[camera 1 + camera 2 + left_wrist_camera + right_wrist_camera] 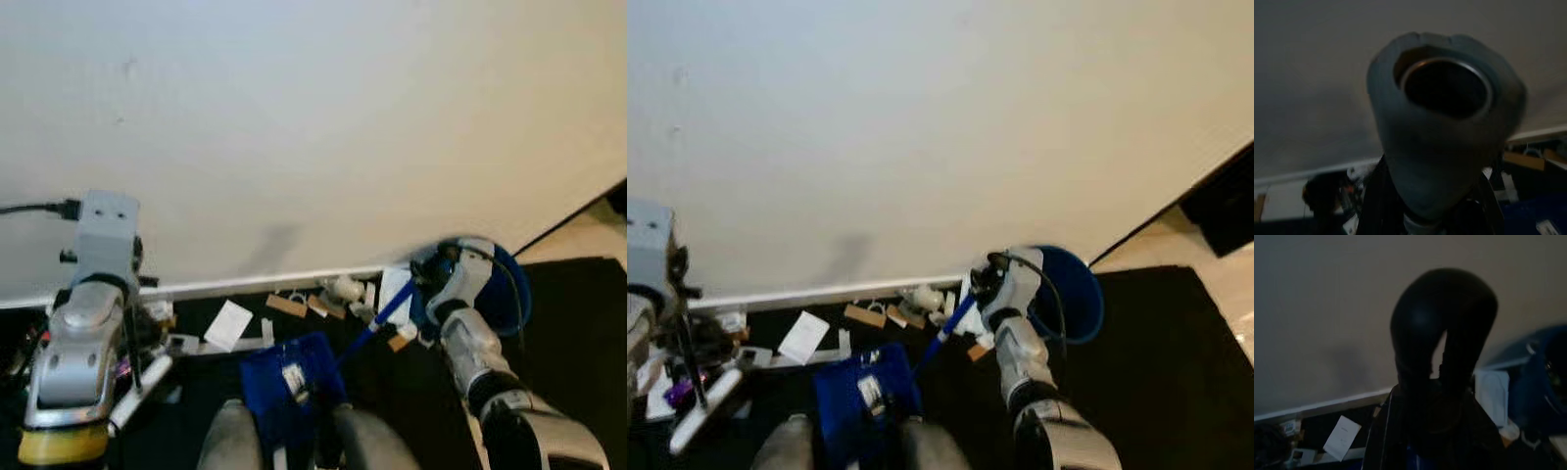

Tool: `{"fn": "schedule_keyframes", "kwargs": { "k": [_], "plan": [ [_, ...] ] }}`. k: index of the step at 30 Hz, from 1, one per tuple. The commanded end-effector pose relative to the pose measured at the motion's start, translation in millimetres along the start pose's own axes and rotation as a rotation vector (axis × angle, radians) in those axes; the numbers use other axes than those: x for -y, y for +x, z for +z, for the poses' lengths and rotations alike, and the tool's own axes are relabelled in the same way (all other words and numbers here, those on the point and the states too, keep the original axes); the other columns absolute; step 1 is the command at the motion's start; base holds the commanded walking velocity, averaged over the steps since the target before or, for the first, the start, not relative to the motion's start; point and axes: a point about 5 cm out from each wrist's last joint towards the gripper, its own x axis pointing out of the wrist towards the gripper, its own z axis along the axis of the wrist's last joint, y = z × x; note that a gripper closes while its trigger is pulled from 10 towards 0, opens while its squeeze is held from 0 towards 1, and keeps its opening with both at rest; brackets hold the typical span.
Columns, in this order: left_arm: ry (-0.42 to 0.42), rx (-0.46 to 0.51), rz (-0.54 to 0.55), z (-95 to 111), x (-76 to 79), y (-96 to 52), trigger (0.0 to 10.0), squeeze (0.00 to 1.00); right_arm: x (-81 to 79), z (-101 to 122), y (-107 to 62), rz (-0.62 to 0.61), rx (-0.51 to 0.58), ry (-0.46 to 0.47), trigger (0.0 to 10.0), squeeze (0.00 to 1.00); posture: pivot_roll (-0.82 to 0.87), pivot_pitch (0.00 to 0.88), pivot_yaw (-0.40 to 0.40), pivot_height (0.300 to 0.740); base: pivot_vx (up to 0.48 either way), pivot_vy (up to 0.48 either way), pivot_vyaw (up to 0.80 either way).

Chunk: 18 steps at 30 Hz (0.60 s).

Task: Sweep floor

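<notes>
Right gripper (423, 277) closed around the top of a blue-handled dustpan (377, 321), by the blue bin (516, 294). The handle slants down toward the robot's left to the blue dustpan (292, 377). Paper scraps (227, 324) line the baseboard beyond; the left gripper (1442, 147) grips a grey handle (137, 387).

You see a matt painted wall (323, 117), brushed silver metal arms (83, 338), paper scraps (227, 324) and a dark matt floor (1156, 372).
</notes>
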Motion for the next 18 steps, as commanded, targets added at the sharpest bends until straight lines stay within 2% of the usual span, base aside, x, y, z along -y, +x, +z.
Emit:
{"fn": "schedule_keyframes", "kwargs": {
  "k": [1,6,10,14,18],
  "plan": [
    [0.000,0.010,0.004,3,2.2,-0.2,10.0,0.00,1.1,-18,-6.2,-0.012,-0.081,0.032,10.0,0.00,0.25,0.038,-0.162,0.740,0.000,0.000,0.00],
    [-0.004,0.002,0.013,3,1.2,0.8,10.0,0.00,2.8,-18,-6.3,-0.015,-0.082,0.028,10.0,0.00,0.25,0.041,-0.164,0.740,0.000,0.000,0.00],
    [0.013,0.002,0.031,4,-2.2,0.6,10.0,0.00,5.1,-16,-6.2,-0.020,-0.079,0.017,10.0,0.00,0.25,0.041,-0.167,0.740,0.000,0.412,0.00],
    [0.037,-0.010,0.085,3,-17.1,-0.9,10.0,0.00,10.6,-3,-3.4,-0.037,-0.026,-0.018,10.0,0.00,0.26,0.041,-0.172,0.740,0.000,0.480,0.00],
    [0.037,-0.010,0.102,3,-22.0,-2.1,10.0,0.00,15.1,4,-2.5,-0.061,0.005,-0.025,10.0,0.00,0.26,0.041,-0.175,0.740,0.000,0.480,0.00]
  ]
}}
